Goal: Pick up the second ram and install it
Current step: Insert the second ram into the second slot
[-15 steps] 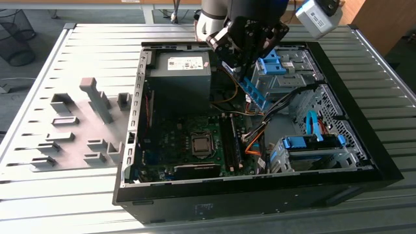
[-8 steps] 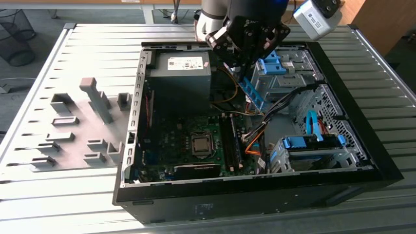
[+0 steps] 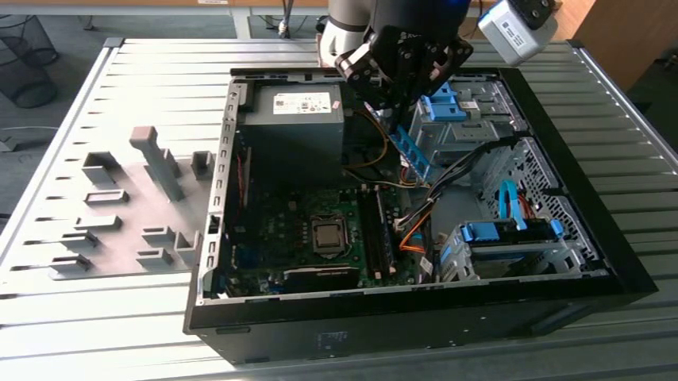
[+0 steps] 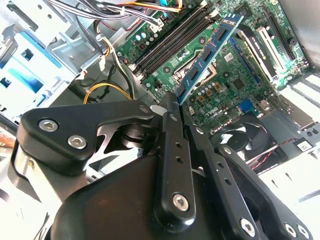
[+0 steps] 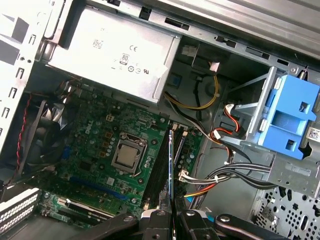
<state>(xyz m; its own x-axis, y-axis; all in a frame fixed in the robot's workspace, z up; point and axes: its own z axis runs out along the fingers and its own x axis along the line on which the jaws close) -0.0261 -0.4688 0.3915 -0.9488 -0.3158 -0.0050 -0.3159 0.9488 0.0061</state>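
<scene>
One gripper (image 3: pixel 394 117) holding one ram (image 3: pixel 411 155) over one open case (image 3: pixel 424 317).
Exterior view: one grey block tray (image 3: pixel 106 198) left; one power supply (image 3: pixel 291 119) centre; fingers pinched on ram's upper end, upper centre, stick tilted over motherboard (image 3: pixel 281 230); two blue clips (image 3: pixel 445 103) right.

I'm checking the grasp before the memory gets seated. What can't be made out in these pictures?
1. Second wrist view: the gripper hides the held end of the second ram.
2. First wrist view: the second ram is edge-on, so its chips and label are hidden.
3. Exterior view: the memory slots are too dark to tell whether any is filled.
</scene>
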